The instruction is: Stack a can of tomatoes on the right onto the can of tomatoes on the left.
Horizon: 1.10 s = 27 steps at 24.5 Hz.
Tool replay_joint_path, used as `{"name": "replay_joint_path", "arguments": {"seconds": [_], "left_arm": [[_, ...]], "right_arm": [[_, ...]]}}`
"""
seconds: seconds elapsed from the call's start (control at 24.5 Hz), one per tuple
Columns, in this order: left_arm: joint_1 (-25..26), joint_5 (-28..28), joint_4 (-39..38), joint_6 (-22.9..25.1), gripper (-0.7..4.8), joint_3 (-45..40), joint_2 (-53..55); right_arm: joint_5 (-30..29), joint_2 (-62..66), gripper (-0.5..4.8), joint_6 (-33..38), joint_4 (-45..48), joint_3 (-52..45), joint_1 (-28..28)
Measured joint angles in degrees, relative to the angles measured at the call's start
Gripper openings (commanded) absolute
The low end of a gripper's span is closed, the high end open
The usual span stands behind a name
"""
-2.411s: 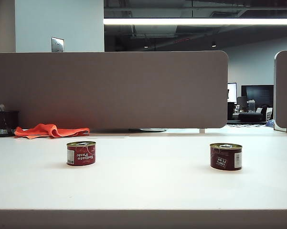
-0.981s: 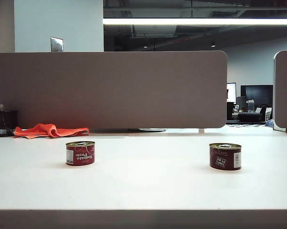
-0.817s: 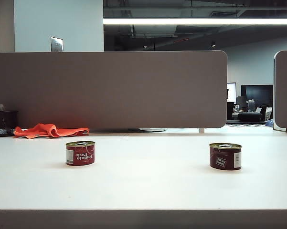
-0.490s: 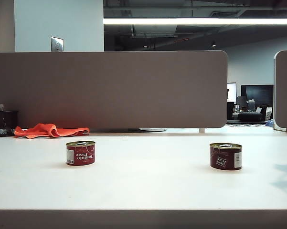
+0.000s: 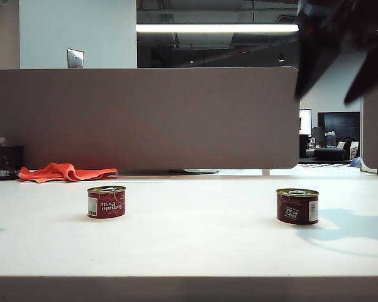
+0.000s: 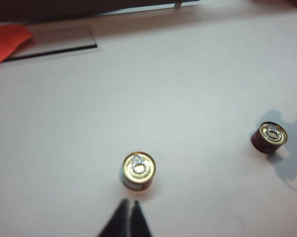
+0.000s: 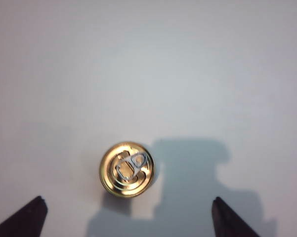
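Observation:
Two short red tomato cans with gold lids stand upright on the white table (image 5: 195, 239). The left can (image 5: 106, 202) (image 6: 138, 170) sits just beyond my left gripper (image 6: 130, 202), which is shut and empty, its tips apart from the can. The right can (image 5: 297, 206) (image 6: 270, 137) (image 7: 127, 169) stands alone. My right gripper (image 5: 324, 99) (image 7: 127, 198) hangs high above it, open wide and blurred, with one dark finger (image 7: 24, 217) on each side of the can in the right wrist view. In the exterior view the left gripper is out of view.
An orange cloth (image 5: 66, 172) (image 6: 7, 42) and a black mesh cup (image 5: 6, 163) lie at the back left against the grey partition (image 5: 144, 119). A second partition (image 5: 376, 119) stands at the far right. The arm's shadow (image 5: 355, 225) falls right of the right can.
The right gripper has come into the exterior view at the top right, and its shadow has spread on the table beside the right can. Both cans stay put.

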Motion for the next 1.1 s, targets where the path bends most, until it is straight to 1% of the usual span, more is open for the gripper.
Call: {"name": "replay_joint_path", "arguments": {"seconds": [0.08, 0.12, 0.2, 0.33, 0.65, 0.98, 1.1], "left_arm": [[0.00, 0.48, 0.28, -0.28, -0.06, 0.66, 0.02], [0.00, 0.70, 1.31, -1.40, -0.06, 1.11, -0.04], [0.00, 0.87, 2.21, -2.08, -0.06, 1.25, -0.02], [-0.02, 0.90, 1.88, -2.25, -0.05, 1.25, -0.02], [-0.02, 0.87, 1.25, -2.27, -0.05, 1.25, -0.02], [-0.04, 0.87, 0.31, -2.27, -0.06, 1.25, -0.02], [-0.02, 0.87, 0.31, -2.27, -0.06, 1.25, -0.02]], "right_arm": [[-0.09, 2.54, 4.79, 0.83, -0.57, -0.07, -0.02], [-1.18, 5.05, 4.79, 2.71, -0.66, 0.11, -0.02], [-2.01, 9.38, 4.79, 4.98, -0.72, 1.42, 0.00], [-2.32, 12.59, 4.79, 5.92, -0.96, 3.37, 0.00], [-2.36, 20.50, 4.79, 6.16, -1.57, 8.39, 0.09], [-2.25, 25.11, 4.79, 6.16, -2.29, 8.44, 1.14], [-1.38, 26.60, 4.79, 6.16, -2.36, 8.44, 1.11]]}}
